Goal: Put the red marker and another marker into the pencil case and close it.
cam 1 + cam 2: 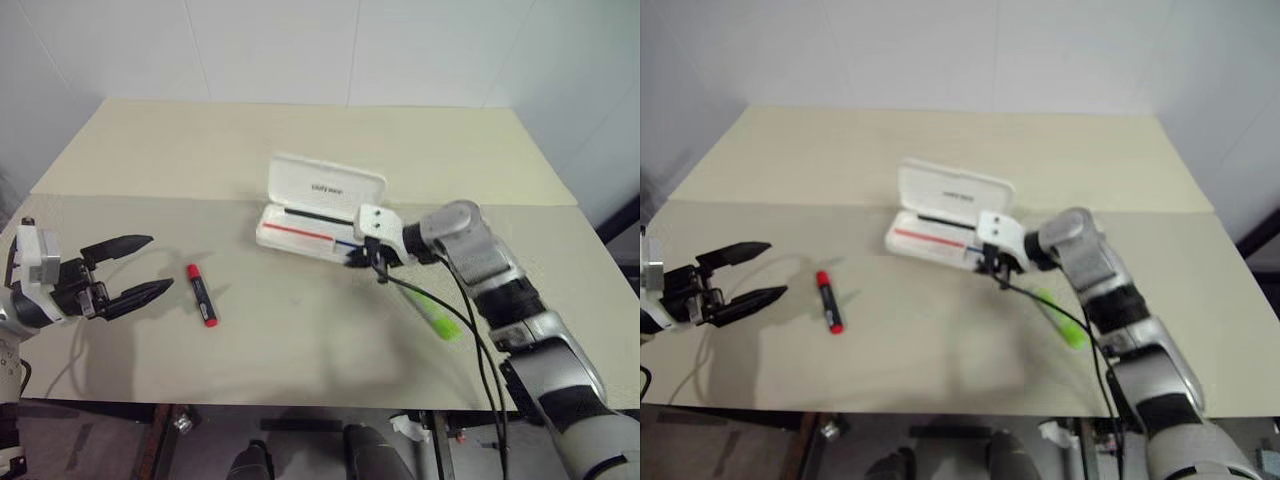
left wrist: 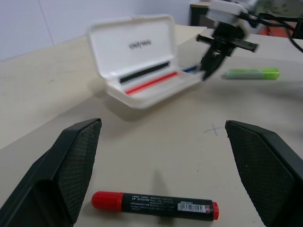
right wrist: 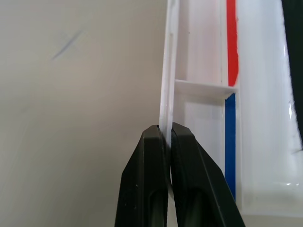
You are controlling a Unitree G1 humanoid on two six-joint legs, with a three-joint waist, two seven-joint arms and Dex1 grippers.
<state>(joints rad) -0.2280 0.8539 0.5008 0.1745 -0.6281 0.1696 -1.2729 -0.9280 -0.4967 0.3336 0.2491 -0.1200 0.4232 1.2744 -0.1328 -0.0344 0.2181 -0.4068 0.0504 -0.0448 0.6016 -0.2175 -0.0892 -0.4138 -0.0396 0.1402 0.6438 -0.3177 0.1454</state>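
Two markers still out: we've the right gripper (image 3: 165, 135) pinching the pencil case (image 1: 300, 232) wall, left gripper (image 1: 140, 268) spread; red marker (image 1: 201, 294) at its 3 o'clock, grab next.

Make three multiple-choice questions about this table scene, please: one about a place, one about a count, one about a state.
1. Where does the red marker lie?
A. inside the case
B. on the table just ahead of the left gripper
C. in the right gripper

2. How many markers are there?
A. one
B. two
C. four

3. How is the pencil case?
A. open, lid up
B. shut
C. upside down

Answers:
1 B, it rests on the bare table between the open fingers in the left wrist view.
2 B, the red one and the light green marker.
3 A, the striped inside shows.
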